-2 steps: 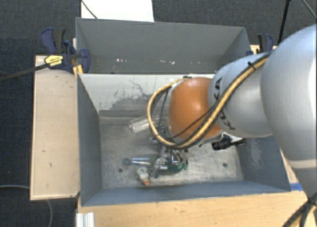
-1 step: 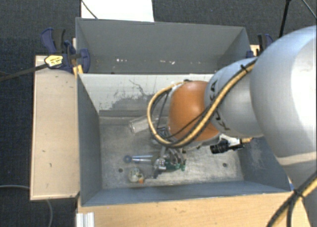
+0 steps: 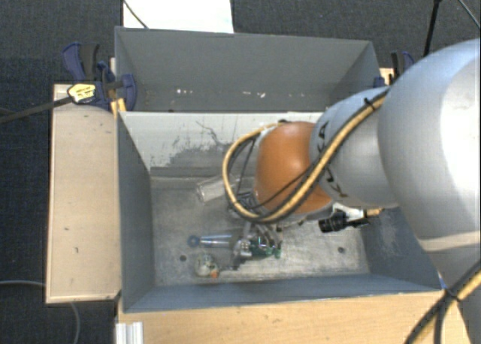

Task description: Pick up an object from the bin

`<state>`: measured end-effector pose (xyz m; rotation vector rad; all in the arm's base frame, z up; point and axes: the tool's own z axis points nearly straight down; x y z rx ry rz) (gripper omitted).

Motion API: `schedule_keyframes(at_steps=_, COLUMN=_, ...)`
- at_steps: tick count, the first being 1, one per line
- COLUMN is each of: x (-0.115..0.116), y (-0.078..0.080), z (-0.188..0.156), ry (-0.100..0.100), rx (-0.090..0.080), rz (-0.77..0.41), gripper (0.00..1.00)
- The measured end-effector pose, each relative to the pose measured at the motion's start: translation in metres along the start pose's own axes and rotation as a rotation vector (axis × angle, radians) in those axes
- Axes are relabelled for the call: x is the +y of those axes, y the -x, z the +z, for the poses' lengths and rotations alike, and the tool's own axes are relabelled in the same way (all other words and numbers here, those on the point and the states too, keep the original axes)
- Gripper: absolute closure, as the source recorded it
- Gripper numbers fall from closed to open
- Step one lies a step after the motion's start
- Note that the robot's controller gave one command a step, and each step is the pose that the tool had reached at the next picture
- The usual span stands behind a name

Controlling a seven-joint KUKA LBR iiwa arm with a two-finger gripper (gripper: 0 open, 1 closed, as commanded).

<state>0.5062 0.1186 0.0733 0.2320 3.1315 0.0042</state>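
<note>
The arm (image 3: 421, 162), the biggest thing here, reaches in from 3 o'clock and bends down over the bin (image 3: 135, 207), so its bulk covers the back right part of the floor and whatever may lie there. The bin is a deep grey box with sloping walls, which lets loose things gather on the flat floor in the middle. At the wrist sits an orange cover (image 3: 282, 158) with cables (image 3: 237, 177) looped round it toward 9 o'clock. Both belong to the robot, and they hide the gripper's upper part. The gripper (image 3: 254, 245) hangs low under that cover, near the floor at about 6 o'clock of the bin, probably because the few things lie in that patch. Whether it is open or clenched cannot be told, as its dark parts and the thing beneath run together. At its tip, toward 3 o'clock, lies a small green thing (image 3: 266, 251), the likeliest object for picking; whether it touches the gripper or lies just beside it cannot be told. At 11 o'clock of the gripper, farther off, rests a clear plastic piece (image 3: 210, 188). At 9 o'clock lies a thin blue-ended stick (image 3: 210, 241), near enough to get nudged. At 8 o'clock, near the front wall, sits a small round bit (image 3: 205, 265), clear of the gripper.
</note>
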Motion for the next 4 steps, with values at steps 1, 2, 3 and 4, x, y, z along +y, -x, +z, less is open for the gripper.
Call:
schedule_keyframes(at_steps=1, x=0.001, y=0.003, z=-0.002, ry=0.003, rx=-0.008, rz=0.004, gripper=1.0)
schedule_keyframes(at_steps=2, x=0.001, y=0.004, z=-0.003, ry=0.0, rx=-0.003, rz=0.008, gripper=1.0)
schedule_keyframes(at_steps=3, x=0.002, y=0.006, z=-0.082, ry=0.001, rx=-0.006, rz=0.008, gripper=1.0)
schedule_keyframes(at_steps=4, x=0.003, y=0.007, z=-0.109, ry=0.0, rx=-0.003, rz=0.007, gripper=1.0)
